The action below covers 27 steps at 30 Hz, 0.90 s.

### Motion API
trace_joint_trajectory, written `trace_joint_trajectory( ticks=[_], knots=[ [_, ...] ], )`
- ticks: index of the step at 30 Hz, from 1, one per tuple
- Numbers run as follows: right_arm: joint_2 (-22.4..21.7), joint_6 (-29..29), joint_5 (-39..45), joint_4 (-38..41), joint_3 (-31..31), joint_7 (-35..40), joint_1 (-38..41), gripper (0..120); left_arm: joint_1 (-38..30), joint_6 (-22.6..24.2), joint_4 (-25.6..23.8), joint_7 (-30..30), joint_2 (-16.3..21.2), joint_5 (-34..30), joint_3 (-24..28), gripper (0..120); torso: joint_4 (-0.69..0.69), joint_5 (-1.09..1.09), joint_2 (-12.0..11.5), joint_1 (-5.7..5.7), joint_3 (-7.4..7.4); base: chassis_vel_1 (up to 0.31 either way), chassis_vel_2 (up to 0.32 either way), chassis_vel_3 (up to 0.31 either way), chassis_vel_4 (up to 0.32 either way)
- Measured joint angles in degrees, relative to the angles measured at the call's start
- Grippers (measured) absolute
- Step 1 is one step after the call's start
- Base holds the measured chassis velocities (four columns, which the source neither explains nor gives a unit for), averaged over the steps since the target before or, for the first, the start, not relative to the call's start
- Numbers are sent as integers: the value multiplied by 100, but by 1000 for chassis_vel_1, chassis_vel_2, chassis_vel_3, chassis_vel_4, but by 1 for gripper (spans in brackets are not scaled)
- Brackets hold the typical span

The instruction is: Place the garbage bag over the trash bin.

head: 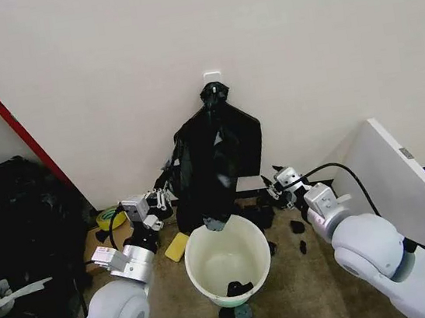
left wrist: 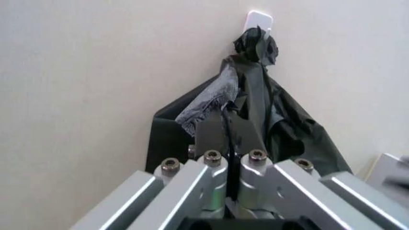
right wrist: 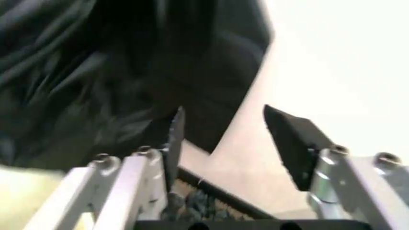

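Bag (head: 217, 166) hanging from wall hook (head: 212, 77) above bin (head: 227, 260); left tool (head: 163, 197) clamped on bag's left edge; right tool (head: 277, 183) spread apart, right of bag, holding nothing

Garbage bag (head: 217, 162): glossy black, hung on white wall hook (head: 212, 76). Trash bin (head: 248, 237): white outside, cream inside. Tape roll (head: 109, 217): yellow. Sponge (head: 176, 248): yellow. Floor scraps (head: 297, 227): black.

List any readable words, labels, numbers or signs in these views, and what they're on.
None can be read.
The small grey tag on the white panel at the right is too small to read.
The garbage bag, trash bin and yellow tape roll carry no visible print.
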Motion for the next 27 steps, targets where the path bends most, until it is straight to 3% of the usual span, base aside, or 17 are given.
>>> trace_joint_trajectory(
  ticks=[4, 7, 12, 13, 17, 18, 23, 24, 27],
  knots=[
    [-318, 219, -47, 636, 484, -526, -289, 69, -14, 1, -2, 0, 22, -2, 0, 0, -2, -2, 0, 0, -1, 0, 0, 0, 0],
    [-527, 237, -227, 933, 322, -832, -309, 77, -15, 1, 0, 0, 5, 5, 13, 0, -2, -1, 0, -1, -1, 0, 0, 0, 0],
    [-626, -97, -824, 916, -983, -1006, 514, 97, 44, 1, 11, 9, -63, 135, 66, 0, 0, -1, 0, 0, -1, 0, 0, 0, 0],
    [-626, -97, -824, 916, -983, -1006, 514, 97, 44, 1, 11, 9, -63, 135, 66, 0, 0, -1, 0, 0, -1, 0, 0, 0, 0],
    [-325, -548, -641, 370, -2496, -589, 2239, 100, 143, -14, 5, 29, -111, 272, -1, 0, 1, -1, -1, 0, 0, 0, 0, 0, 0],
    [-325, -548, -641, 370, -2496, -589, 2239, 100, 143, -14, 5, 29, -111, 272, -1, 0, 1, -1, -1, 0, 0, 0, 0, 0, 0],
    [378, -657, -461, -499, -3977, -194, 3877, 100, 363, -30, -155, 30, -172, 350, -304, 0, 0, 1, -1, 0, 1, 0, 0, 0, 0],
    [483, -657, -460, -624, -4163, -155, 4099, 100, 408, -34, -193, 31, -183, 364, -345, 0, 7, 2, -1, 0, 0, 0, 0, 0, 0],
    [569, -657, -519, -870, -4567, -110, 4523, 100, 463, -44, -236, 30, -186, 393, -392, 0, 5, -5, -1, 0, 1, 0, 0, 0, 0]
  ],
)
